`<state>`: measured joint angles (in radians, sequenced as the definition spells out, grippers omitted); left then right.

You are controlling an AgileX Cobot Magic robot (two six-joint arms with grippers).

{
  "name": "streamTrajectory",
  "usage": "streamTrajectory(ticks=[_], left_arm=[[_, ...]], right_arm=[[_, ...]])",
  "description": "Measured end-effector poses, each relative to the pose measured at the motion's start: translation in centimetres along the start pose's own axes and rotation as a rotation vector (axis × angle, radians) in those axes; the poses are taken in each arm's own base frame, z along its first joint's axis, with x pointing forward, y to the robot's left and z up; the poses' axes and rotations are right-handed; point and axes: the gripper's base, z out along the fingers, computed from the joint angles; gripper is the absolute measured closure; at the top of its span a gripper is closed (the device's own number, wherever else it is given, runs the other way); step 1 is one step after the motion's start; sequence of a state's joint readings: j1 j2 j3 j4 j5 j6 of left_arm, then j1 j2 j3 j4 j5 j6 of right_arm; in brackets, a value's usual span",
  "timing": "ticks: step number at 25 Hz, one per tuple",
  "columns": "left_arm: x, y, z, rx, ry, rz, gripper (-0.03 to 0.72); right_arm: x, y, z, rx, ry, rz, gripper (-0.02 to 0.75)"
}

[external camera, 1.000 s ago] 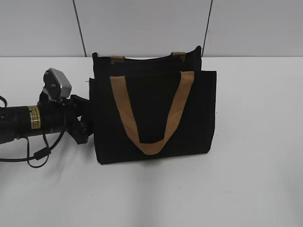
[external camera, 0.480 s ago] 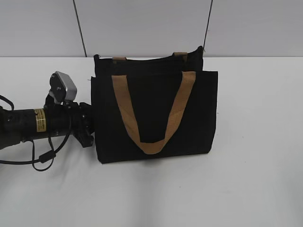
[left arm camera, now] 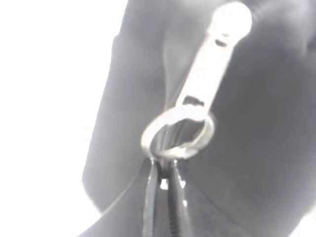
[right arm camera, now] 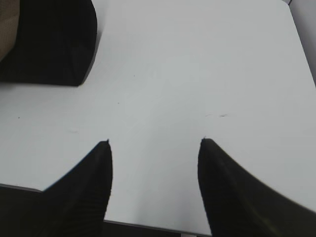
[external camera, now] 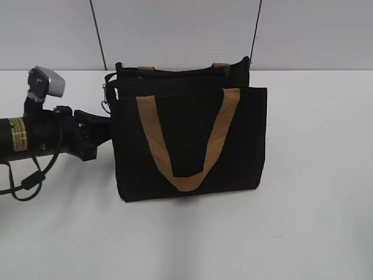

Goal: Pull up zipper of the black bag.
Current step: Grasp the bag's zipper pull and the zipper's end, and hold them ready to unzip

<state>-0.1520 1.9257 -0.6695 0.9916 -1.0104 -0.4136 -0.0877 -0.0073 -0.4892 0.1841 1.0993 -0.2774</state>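
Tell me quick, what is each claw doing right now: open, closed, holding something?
Left gripper: shut on the small silvery metal zipper ring at the black fabric bag.
Right gripper: open, empty, over the white table.

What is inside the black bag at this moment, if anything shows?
Nothing of the inside shows. The black bag stands upright on the white table, its fabric walls hiding the contents. Only the zipper pull and ring at its top left corner are visible.

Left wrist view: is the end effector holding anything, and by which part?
Left end effector is shut on the zipper, pinching the bottom of its metal ring. Right end effector is open over bare table, holding nothing.
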Motion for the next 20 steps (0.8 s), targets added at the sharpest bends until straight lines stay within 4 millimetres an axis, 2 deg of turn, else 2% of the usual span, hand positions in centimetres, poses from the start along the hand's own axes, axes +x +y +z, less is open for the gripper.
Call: streamTrajectory(ticks=[6, 12, 14, 20], left_arm=[[-2.8, -0.8, -3.4, -0.112, 0.06, -0.06, 0.662], [-7.7, -2.3, -6.5, -0.182, -0.014, 0.017, 0.664], [-8.8, -3.0, -7.3, -0.169, -0.03, 0.033, 0.664], [-10.2, -4.8, -8.8, -0.114, -0.018, 0.064, 0.664]], right_arm=[[0.0, 0.0, 0.0, 0.0, 0.0, 0.0, 0.304], [0.0, 0.0, 0.0, 0.0, 0.0, 0.0, 0.304], [0.0, 0.0, 0.0, 0.0, 0.0, 0.0, 0.304], [0.0, 0.0, 0.0, 0.0, 0.0, 0.0, 0.304]])
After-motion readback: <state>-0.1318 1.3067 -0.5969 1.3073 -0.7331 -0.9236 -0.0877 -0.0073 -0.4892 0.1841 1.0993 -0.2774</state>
